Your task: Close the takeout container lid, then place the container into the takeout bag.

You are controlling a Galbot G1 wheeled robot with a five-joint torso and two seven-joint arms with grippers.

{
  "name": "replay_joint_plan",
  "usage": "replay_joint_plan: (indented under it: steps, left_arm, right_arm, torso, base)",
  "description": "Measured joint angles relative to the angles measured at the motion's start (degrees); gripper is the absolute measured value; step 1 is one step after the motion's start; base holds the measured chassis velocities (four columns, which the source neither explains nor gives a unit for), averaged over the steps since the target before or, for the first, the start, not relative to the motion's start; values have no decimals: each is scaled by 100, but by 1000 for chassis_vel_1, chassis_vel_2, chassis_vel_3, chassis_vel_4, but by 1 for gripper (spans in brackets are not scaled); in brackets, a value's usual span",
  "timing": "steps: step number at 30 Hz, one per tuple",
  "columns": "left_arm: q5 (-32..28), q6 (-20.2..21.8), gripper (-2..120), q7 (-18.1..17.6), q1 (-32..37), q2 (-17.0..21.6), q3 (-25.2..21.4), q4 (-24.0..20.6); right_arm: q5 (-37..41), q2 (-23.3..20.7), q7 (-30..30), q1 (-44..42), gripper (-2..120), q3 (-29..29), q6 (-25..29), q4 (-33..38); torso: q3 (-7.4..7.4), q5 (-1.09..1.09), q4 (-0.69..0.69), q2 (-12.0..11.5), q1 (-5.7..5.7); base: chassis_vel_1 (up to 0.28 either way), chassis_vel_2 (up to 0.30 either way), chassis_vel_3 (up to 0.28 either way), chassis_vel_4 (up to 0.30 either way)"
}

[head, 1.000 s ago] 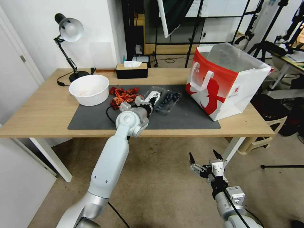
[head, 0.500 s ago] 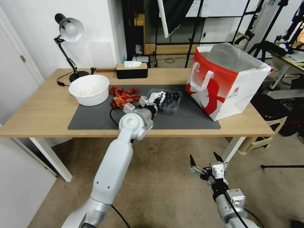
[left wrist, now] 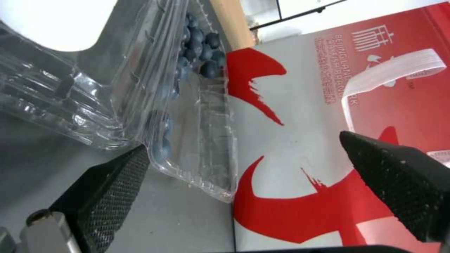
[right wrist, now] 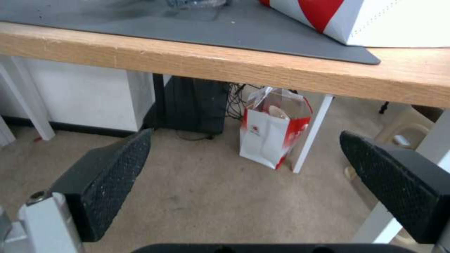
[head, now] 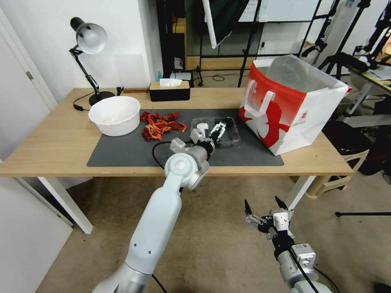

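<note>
L tool (head: 218,131) released, fingers straddling takeout container (left wrist: 197,105) w/ blueberries, beside takeout bag (head: 291,103). R tool (head: 264,209) released, below bench (head: 53,138).

The takeout bag (head: 291,103) is red and white with white flat handles and a silvery lining. The clear takeout container (head: 216,131) shows dark blue berries and sits on a dark grey mat (head: 122,152), near a white bowl (head: 115,115).

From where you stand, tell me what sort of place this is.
Probably a robotics lab or recording studio: black tripods and light stands crowd the back, and a plain wooden table with a desk lamp carries the staged takeout bag.
</note>
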Motion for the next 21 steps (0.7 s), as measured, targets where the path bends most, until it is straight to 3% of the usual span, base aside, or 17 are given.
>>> replay_joint_plan:
  steps: [21]
  left_arm:
    - [110,-15,100,-174,255,-8,25,-172]
  right_arm:
    - [2,0,6,-57,100,-42,62,20]
  torso:
    - [0,0,0,0,0]
  base:
    - [0,0,0,0]
